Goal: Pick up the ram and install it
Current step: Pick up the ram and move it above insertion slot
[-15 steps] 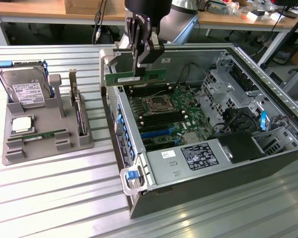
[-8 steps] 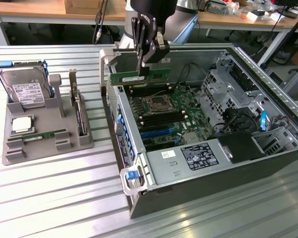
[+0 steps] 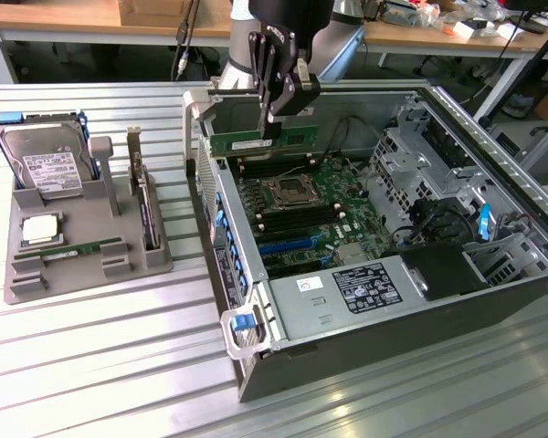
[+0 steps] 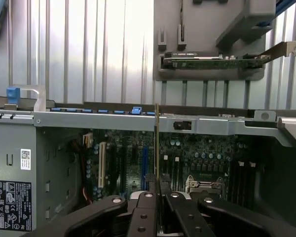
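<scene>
My gripper (image 3: 272, 132) is shut on the ram (image 3: 299, 140), a long green stick with a white label, held level by its top edge. It hangs above the open computer case (image 3: 493, 274), still clear of the black memory slots (image 3: 263, 168) at the far side of the motherboard (image 3: 333, 214). It touches no slot. In the wrist view the ram (image 4: 157, 140) shows edge-on as a thin upright strip rising from between the black fingers (image 4: 144, 197), with the gripper (image 4: 157, 181) over the board.
On the exterior view's left, a grey tray (image 3: 23, 283) holds a hard drive (image 3: 46, 164), a square silver processor (image 3: 38, 230), another green stick (image 3: 82, 248) and an upright expansion card (image 3: 144, 205). The expansion card (image 4: 217, 61) also appears beyond the case wall. The processor socket (image 3: 286, 190) sits on the near side of the slots.
</scene>
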{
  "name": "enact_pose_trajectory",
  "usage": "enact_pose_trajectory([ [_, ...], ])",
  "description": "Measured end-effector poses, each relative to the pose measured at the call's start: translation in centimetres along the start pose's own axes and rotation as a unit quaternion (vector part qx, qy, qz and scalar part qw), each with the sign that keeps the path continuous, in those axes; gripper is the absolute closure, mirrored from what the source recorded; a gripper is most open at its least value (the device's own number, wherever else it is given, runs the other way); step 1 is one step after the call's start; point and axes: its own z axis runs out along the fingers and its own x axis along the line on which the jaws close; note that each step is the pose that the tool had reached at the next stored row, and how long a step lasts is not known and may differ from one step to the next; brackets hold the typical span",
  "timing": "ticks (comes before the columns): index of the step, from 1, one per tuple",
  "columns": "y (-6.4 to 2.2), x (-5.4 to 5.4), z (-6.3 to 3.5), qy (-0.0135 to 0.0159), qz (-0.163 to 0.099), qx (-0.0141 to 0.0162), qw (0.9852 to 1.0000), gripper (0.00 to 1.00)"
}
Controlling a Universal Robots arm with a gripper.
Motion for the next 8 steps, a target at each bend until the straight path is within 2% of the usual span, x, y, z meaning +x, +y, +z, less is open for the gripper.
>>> enact_pose_trajectory([
  [8, -0.91, -0.02, 0.00, 0.0004, 0.000, 0.0000, 1.0000, 0.88],
])
